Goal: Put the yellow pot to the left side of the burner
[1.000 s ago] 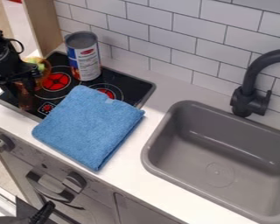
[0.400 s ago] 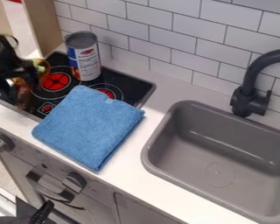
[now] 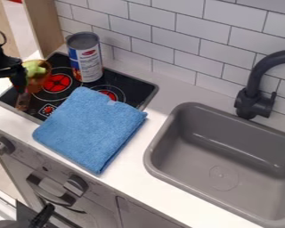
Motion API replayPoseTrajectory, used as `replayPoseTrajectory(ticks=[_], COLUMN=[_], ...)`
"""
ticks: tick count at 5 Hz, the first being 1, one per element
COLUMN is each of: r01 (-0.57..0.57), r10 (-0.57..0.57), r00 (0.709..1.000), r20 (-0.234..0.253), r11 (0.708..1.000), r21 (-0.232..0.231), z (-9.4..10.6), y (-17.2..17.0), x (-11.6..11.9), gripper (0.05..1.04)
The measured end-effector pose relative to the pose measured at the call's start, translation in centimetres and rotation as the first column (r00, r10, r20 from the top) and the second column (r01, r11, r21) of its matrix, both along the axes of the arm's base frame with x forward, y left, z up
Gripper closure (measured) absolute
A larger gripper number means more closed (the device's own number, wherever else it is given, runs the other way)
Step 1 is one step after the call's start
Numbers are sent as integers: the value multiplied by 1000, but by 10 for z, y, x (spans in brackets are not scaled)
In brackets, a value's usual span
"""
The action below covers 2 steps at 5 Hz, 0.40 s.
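Note:
At the left edge of the view, the black gripper [image 3: 6,89] hangs beside the pot's handle with its fingers apart and open, one finger close to the handle. The pot [image 3: 40,82] is a see-through amber-yellow one on the left part of the black stove top, left of the glowing red burner [image 3: 57,83]. Something light green [image 3: 33,68] is inside it. Its brownish handle [image 3: 23,101] points toward the stove's front left edge. Whether the finger touches the handle, I cannot tell.
A tall can [image 3: 85,60] stands at the back of the stove. A folded blue towel [image 3: 91,129] covers the stove's front right and part of the counter [image 3: 163,196]. Farther right are a grey sink [image 3: 168,122] and black faucet [image 3: 252,91]. A tiled wall runs behind.
The gripper has shifted left, away from the handle, showing more of the pot and handle. Towel and can have stayed where they were.

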<state>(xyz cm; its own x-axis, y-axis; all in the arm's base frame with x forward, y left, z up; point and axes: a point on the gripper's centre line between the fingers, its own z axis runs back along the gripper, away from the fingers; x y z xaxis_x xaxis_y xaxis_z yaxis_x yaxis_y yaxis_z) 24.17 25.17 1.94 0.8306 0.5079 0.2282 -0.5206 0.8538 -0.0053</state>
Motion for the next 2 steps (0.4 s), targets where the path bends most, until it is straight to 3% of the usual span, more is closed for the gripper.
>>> replayPoseTrajectory(ticks=[1,2], r01=[64,120], r10=[-65,-120], r00=[997,993], r20=[-29,16], r11=[998,992], r21=[-26,-28], z=[-2,-5], y=[-29,-57], x=[10,21], gripper=[86,85])
